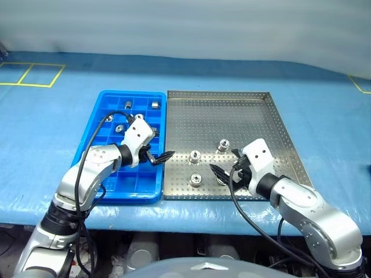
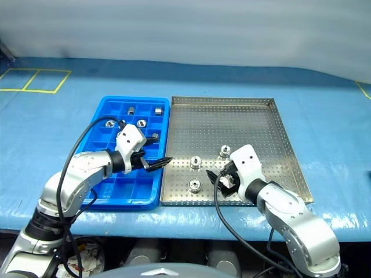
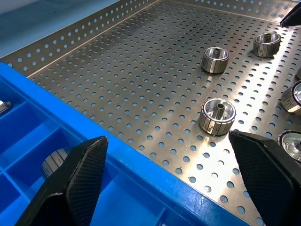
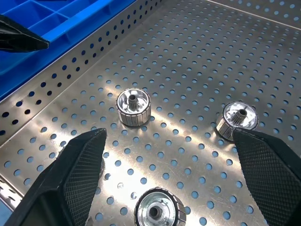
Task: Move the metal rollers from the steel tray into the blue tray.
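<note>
You have three metal rollers (image 1: 196, 155) in plain sight on the one steel tray (image 1: 264, 124), clustered toward its near left part; the right arm may hide more there. In the one blue tray (image 1: 95, 120) you can count six rollers, two in the far row and the others a row or two nearer, partly behind the left arm. Two grippers are over the trays.

Both arms reach forward and angle inward toward each other, wrists tilted slightly down. The left gripper (image 1: 160, 157) has its fingers spread wide with nothing between them. The right gripper (image 1: 225, 166) is likewise wide and empty.
</note>
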